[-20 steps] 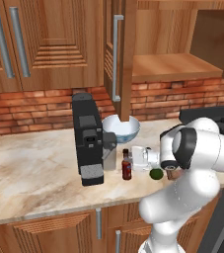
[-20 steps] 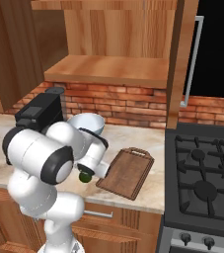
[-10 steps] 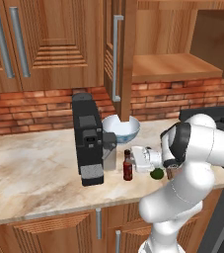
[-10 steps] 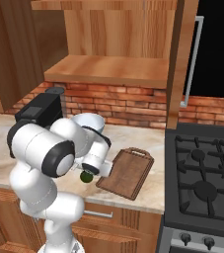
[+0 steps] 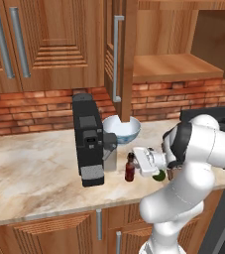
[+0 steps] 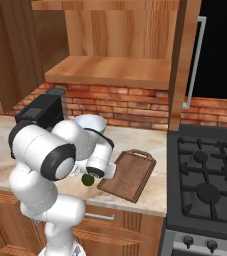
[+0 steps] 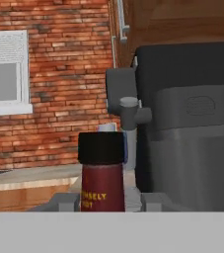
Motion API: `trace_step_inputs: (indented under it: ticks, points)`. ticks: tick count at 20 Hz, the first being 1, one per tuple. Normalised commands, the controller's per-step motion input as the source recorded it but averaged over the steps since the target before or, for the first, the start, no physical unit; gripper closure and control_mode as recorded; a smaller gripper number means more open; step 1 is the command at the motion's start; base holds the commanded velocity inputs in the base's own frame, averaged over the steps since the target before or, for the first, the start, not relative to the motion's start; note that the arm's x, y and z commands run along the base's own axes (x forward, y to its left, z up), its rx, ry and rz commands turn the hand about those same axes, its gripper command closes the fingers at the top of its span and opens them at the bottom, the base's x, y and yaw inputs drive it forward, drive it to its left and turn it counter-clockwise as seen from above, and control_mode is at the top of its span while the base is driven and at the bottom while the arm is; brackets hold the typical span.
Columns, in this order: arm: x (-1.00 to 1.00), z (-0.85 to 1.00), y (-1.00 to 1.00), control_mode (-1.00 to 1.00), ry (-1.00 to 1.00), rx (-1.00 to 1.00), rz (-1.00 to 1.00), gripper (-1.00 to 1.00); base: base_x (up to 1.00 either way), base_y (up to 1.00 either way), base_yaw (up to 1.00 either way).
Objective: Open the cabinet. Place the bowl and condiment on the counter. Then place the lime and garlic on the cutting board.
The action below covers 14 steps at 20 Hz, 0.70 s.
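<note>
The cabinet (image 5: 126, 59) stands open above the counter (image 5: 29, 173), and its shelf (image 6: 110, 70) is bare. The pale bowl (image 5: 121, 129) sits on the counter behind the condiment (image 5: 130, 168), a dark red bottle with a black cap that stands upright. My gripper (image 5: 136, 163) reaches it from the right. In the hand view the condiment (image 7: 102, 173) rises between my fingertips (image 7: 155, 200), with a thin gap on its right side. The lime (image 6: 87, 180) lies on the counter under my wrist, just left of the cutting board (image 6: 130, 172). The garlic is out of view.
A tall black coffee machine (image 5: 88, 139) stands right beside the bottle on its left. A gas stove (image 6: 205, 175) borders the counter on the right. Closed wall cabinets (image 5: 44, 44) hang at the left. The open door's edge hangs over the bowl.
My arm's upper part has shifted slightly. The bottle has shifted slightly to the right; the lime and bowl stand about where they were.
</note>
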Motion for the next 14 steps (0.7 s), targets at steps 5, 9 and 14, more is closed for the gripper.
trace_step_inputs:
  ticks: [5,9,14]
  points:
    - [-0.15,0.23,-0.02,-1.00,-0.05,0.01,0.02,-1.00,0.00,0.00,0.00]
    - [-0.09,0.36,-0.04,-1.00,-0.02,0.01,0.01,-1.00,0.00,0.00,0.00]
    - [-0.08,0.36,-0.04,-1.00,-0.02,0.01,0.01,-1.00,0.00,0.00,0.00]
